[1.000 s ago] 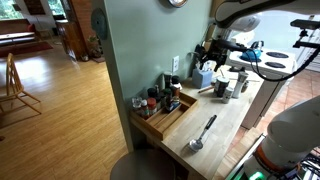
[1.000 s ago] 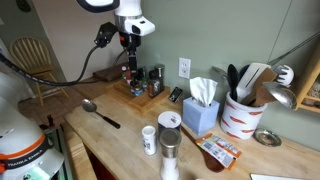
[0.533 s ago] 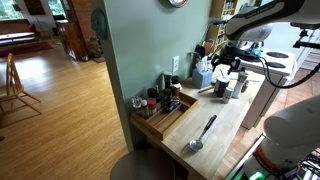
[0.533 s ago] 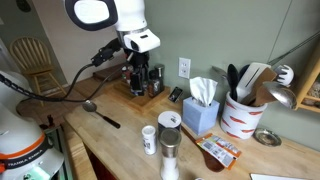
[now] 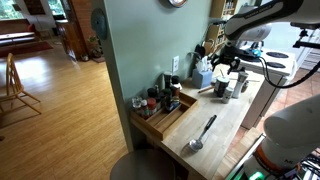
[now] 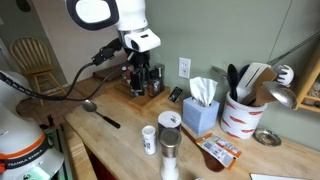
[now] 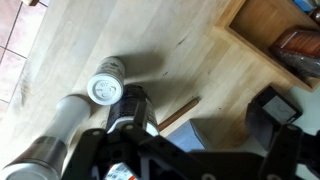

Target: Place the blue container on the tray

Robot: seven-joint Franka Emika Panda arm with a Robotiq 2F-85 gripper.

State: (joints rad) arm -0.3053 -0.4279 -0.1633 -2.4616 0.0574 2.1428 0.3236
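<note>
Wrist view puts the blue container (image 7: 105,88) upright on the counter (image 7: 190,60) below me, well apart from the tray (image 5: 165,122). It looks light, rigid and smooth, so I'd pinch 2 opposite sides mid-height. The gripper (image 6: 140,72) is parted.

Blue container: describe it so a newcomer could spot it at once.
On the wooden counter in an exterior view, find the blue tissue box. In front of it, nearer the camera, two upright pieces stand side by side. The blue container is the shorter, whitish one; its neighbour is a taller metal-topped grinder.
</note>
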